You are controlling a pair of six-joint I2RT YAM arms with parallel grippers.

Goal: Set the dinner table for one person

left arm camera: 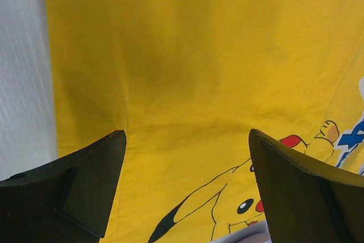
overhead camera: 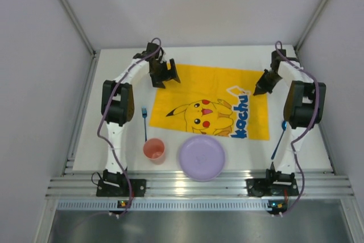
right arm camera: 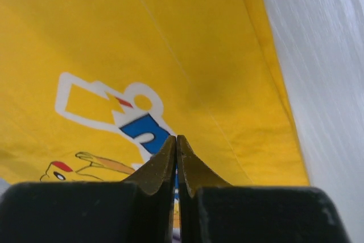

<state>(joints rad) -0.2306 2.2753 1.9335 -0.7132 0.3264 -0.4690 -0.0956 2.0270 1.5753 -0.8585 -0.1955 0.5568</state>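
Note:
The dinner table [overhead camera: 94,135] is a plain white top. A yellow Pikachu-print mat [overhead camera: 210,83] lies flat across its middle. A lilac plate [overhead camera: 202,157] sits at the mat's near edge, with a pink cup [overhead camera: 154,149] to its left. A blue fork [overhead camera: 144,122] lies left of the mat. My left gripper [overhead camera: 169,81] hovers over the mat's far left corner, open, with only yellow cloth [left arm camera: 199,55] between its fingers. My right gripper [overhead camera: 260,90] is over the mat's far right corner, shut, with nothing seen between its fingers [right arm camera: 165,163].
A blue utensil [overhead camera: 278,140] lies right of the mat, partly behind the right arm. White walls enclose the table on three sides. A bare white strip [right arm camera: 318,55] runs along the mat's right edge, another [left arm camera: 23,55] along its left.

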